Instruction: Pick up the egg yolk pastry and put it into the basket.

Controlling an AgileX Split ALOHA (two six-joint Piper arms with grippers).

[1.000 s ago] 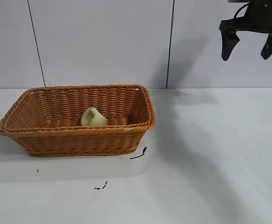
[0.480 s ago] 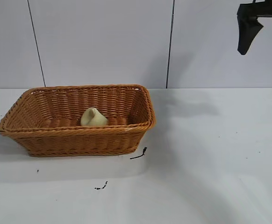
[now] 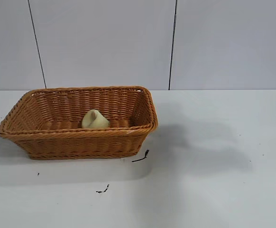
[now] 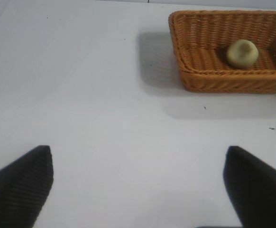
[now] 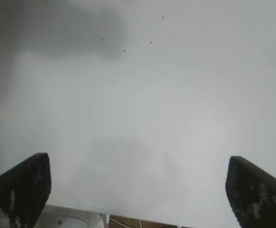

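White bench (image 3: 214,190) carrying the task objects, backed by a pale panelled wall (image 3: 105,42) with two dark vertical seams. The basket (image 3: 43,140), a rectangular orange-brown wicker container with flared sides and a braided rim, stands on the left half of the bench; in the left wrist view it appears at the far side of the surface (image 4: 209,78), well apart from that arm. The egg yolk pastry (image 3: 95,119), a small pale yellow-cream lump, lies inside the basket on its woven floor, near the middle and closer to the near wall; the left wrist view shows it there as well (image 4: 242,52). The left gripper (image 4: 138,185) hovers above bare bench with its fingers spread wide and nothing between them. The right gripper (image 5: 138,190) is likewise spread wide and empty over bare bench. Two small dark scraps lie on the bench near the basket, one at its near right corner (image 3: 141,157), one closer to the viewer (image 3: 103,190).
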